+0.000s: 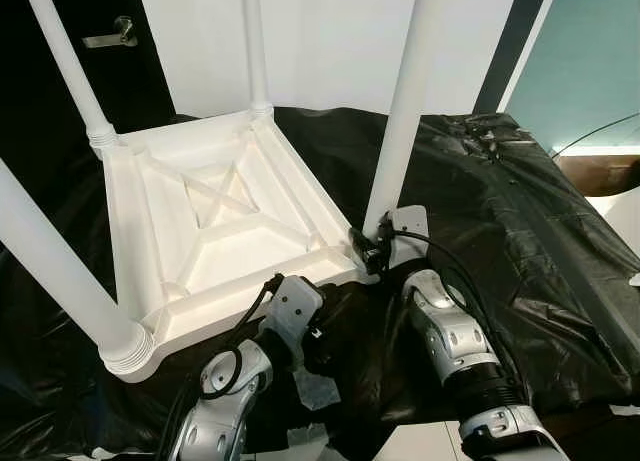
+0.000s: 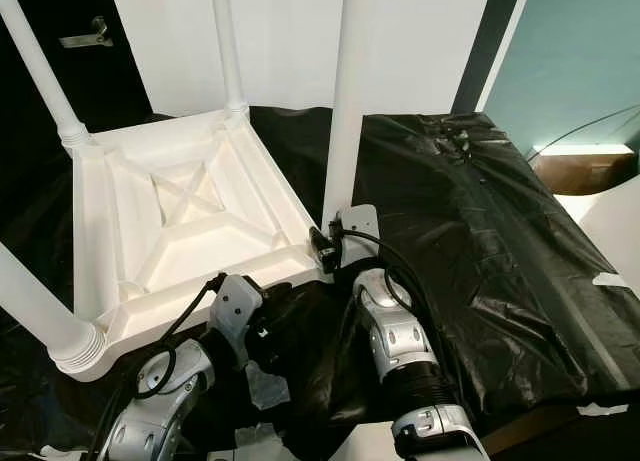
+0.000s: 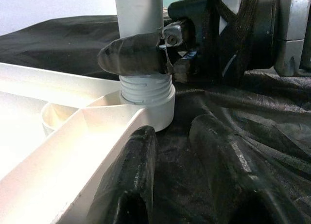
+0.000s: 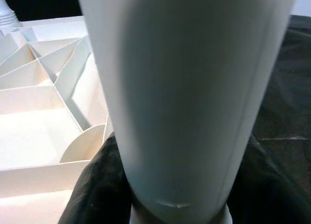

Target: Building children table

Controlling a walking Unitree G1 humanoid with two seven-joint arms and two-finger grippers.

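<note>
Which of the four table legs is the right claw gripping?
The near-right leg, at the upturned tabletop's corner closest to the right claw; its fingers clasp the leg just above the threaded socket. The other three stand free.

A crumpled black plastic sheet (image 1: 500,211) covers the surface. Behind it stands a white wall (image 1: 330,41), with a black door at the left bearing a metal lever handle (image 1: 112,34). A teal wall (image 1: 590,61) rises at the right.

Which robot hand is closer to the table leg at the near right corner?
Right. The right hand grips that table leg just above its socket; the left hand lies open by the tabletop edge nearby.
</note>
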